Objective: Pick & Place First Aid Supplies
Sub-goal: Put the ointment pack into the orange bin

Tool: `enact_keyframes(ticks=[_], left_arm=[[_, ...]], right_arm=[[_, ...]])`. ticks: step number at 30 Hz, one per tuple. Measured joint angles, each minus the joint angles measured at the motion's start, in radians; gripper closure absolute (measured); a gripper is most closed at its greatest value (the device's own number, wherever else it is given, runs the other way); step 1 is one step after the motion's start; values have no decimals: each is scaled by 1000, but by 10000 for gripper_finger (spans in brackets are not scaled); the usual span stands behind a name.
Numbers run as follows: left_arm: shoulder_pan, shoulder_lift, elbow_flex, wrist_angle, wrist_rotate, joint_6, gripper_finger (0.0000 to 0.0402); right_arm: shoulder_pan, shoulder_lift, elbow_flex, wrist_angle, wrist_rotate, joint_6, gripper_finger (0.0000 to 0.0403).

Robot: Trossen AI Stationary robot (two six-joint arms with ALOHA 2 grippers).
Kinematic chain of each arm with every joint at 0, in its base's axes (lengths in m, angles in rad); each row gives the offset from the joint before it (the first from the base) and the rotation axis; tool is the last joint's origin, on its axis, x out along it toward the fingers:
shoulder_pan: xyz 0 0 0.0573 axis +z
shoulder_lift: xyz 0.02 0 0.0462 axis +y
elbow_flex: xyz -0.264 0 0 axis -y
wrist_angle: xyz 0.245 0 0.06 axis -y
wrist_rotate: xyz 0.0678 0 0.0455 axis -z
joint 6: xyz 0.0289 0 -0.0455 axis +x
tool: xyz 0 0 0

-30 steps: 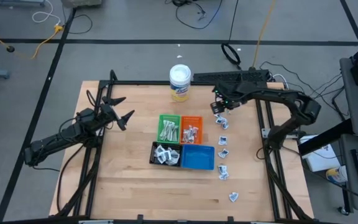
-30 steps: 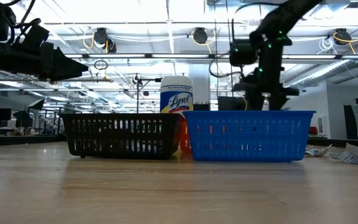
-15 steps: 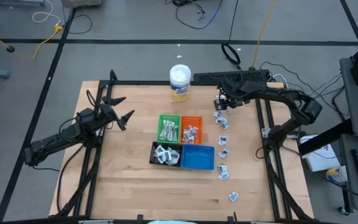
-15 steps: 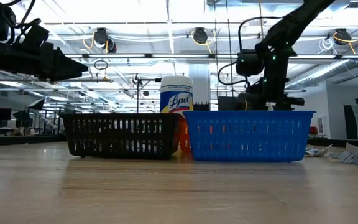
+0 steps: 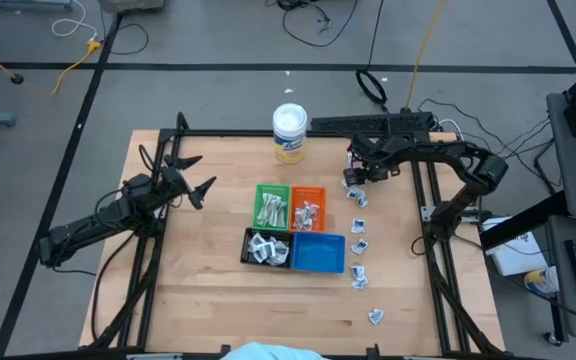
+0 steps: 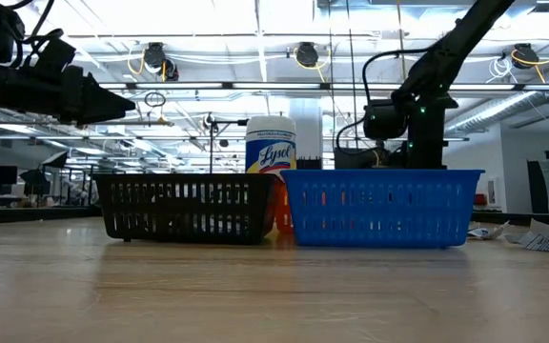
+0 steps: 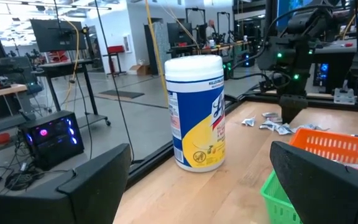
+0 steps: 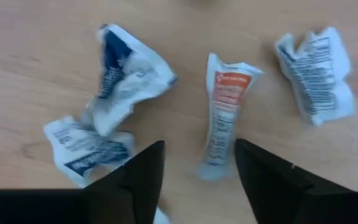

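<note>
The right claw [image 8: 197, 177] is held spread directly above a slim orange-printed packet [image 8: 224, 112], whose long axis points straight away between the fingers, while the left claw [image 5: 190, 175], also spread, waits well apart.

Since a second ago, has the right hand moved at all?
Yes. In the low view the right hand has dropped toward the blue tray's rim, over the loose packets.

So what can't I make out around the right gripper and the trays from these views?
- Right gripper: low view, blue tray hides its fingertips, so contact with the table is unclear.
- Packets under it: right wrist view, the print is blurred; one is cut off behind a finger.
- Blue tray contents: low view, wall blocks them.
- Orange tray items: high view, too small to count.
</note>
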Motion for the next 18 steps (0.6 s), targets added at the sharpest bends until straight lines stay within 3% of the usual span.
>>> enact_keyframes(ticks=[4, 10, 18], left_arm=[[0, 0, 0, 0, 0, 1, 9], [0, 0, 0, 1, 0, 1, 9], [0, 0, 0, 1, 1, 0, 9]], right_arm=[[0, 2, -4, -11, -5, 9, 265], [0, 1, -5, -15, -17, 28, 385], [13, -96, 11, -97, -22, 87, 400]])
